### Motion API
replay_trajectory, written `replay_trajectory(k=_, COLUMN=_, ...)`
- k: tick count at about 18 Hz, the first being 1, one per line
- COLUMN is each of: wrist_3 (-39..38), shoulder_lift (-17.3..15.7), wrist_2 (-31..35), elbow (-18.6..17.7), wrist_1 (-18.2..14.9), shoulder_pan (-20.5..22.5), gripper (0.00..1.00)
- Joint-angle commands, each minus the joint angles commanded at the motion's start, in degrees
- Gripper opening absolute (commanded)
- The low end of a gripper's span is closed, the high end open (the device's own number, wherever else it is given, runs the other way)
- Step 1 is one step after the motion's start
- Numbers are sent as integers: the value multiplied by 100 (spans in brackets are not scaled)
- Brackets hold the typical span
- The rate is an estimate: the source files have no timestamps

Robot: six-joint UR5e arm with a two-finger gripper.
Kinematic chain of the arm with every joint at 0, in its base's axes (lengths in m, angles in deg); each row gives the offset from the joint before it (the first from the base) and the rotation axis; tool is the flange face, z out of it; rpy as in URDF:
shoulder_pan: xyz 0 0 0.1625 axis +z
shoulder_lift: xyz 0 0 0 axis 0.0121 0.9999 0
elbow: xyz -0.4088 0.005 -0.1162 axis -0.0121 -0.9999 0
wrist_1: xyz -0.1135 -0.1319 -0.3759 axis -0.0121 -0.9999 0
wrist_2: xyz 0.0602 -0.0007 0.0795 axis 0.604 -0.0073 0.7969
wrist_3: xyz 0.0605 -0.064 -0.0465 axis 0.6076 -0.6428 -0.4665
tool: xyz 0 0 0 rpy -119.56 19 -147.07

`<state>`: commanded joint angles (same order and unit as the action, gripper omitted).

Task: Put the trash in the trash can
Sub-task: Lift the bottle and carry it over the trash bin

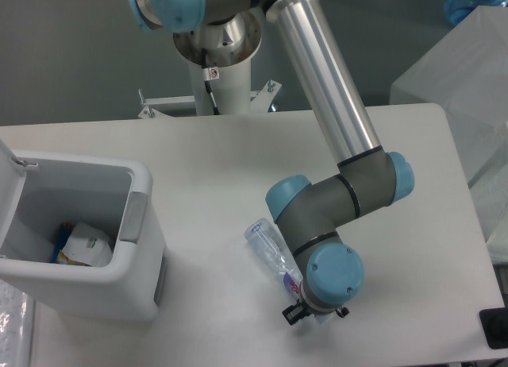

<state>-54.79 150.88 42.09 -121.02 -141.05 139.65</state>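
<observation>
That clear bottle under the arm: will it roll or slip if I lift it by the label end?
Probably light: the bottle looks clear and empty. It is round and lying on its side on the table, so it may roll if nudged. Held near one end by the pincer, the smooth plastic could swing or slip; whether the jaws have closed on it is hidden by the wrist.

One bottle [272,252], one trash can [87,283], one wrapper [86,246], one table [238,160].

lighting: even, bright, diffuse overhead. shadows: soft, faint on white table [222,152], darker inside trash can [95,248]. glare: long highlight down aluminium arm tube [321,73]. focus: mildly soft throughout; low resolution; frosted blur at right edge.
</observation>
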Motion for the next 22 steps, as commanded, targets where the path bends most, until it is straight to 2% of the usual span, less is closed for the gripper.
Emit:
replay_trajectory(k=5, wrist_3=378, shoulder_lift=-413, wrist_2=-395, elbow=27, wrist_1=799, shoulder_pan=0, gripper=43)
replay_trajectory(k=9, wrist_3=396, shoulder_lift=-633, wrist_2=-1133, elbow=202, wrist_1=1318, shoulder_pan=0, gripper=43)
replay_trajectory(k=16, wrist_3=729, shoulder_lift=-1064, wrist_2=-2126, elbow=343, wrist_1=1758, shoulder_pan=-26, gripper=43)
replay_trajectory(k=20, wrist_3=800, shoulder_lift=-1275, wrist_2=-2819, elbow=361, wrist_1=2188, shoulder_pan=-62, gripper=43)
replay_trajectory(k=22, wrist_3=879, shoulder_lift=-1389, wrist_2=-3128, elbow=361, wrist_1=2198, shoulder_pan=-131, gripper=43)
